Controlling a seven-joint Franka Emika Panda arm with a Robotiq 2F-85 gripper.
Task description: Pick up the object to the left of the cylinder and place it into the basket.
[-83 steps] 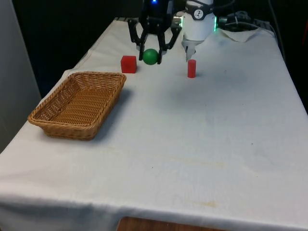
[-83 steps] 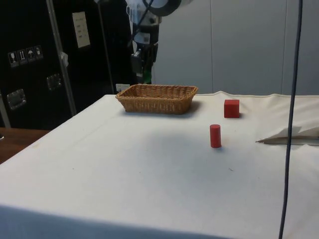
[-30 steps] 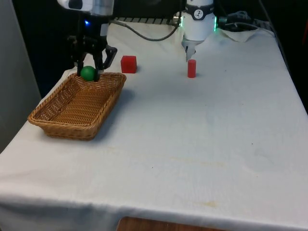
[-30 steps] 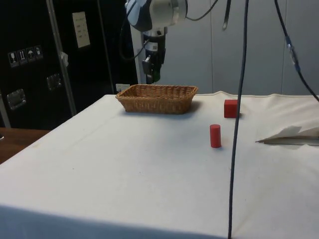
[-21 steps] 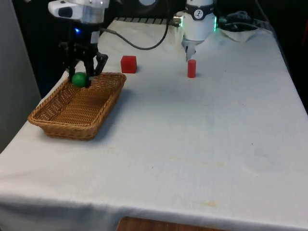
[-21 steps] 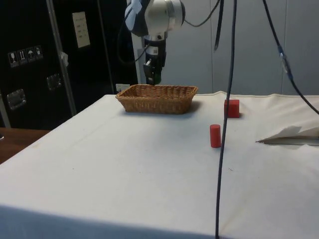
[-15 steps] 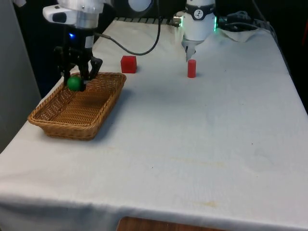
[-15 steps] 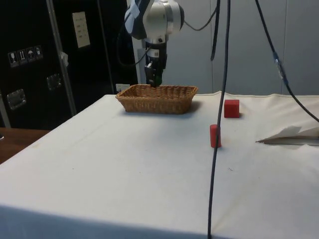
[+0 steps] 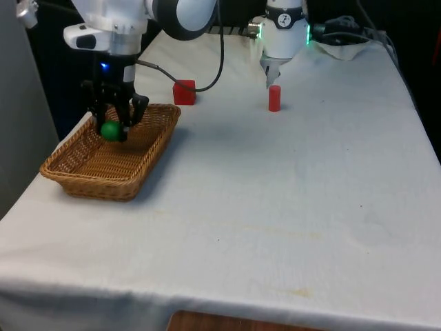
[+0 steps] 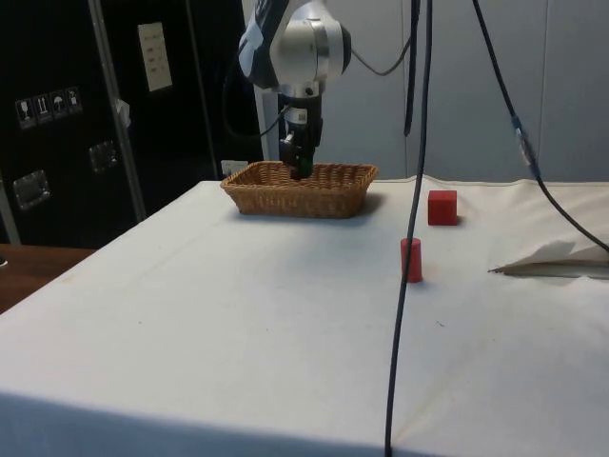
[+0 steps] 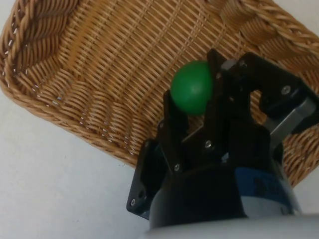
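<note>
Across the table [image 9: 289,207], white cloth from edge to edge! Near its left edge in the front view sits the basket [image 9: 72,169], wicker, long side along that edge. Over the basket's middle hangs the gripper [image 9: 110,127], fingers clamped on the ball [image 9: 109,130] — green, held just above the weave, look at it in the wrist view [image 11: 192,87]! Towards the far edge stands the cube [image 9: 183,92], red, and the cylinder [image 9: 274,98], also red, upright, well apart from it.

Woven wicker basket [image 9: 76,167], smooth ball [image 11: 192,87]
</note>
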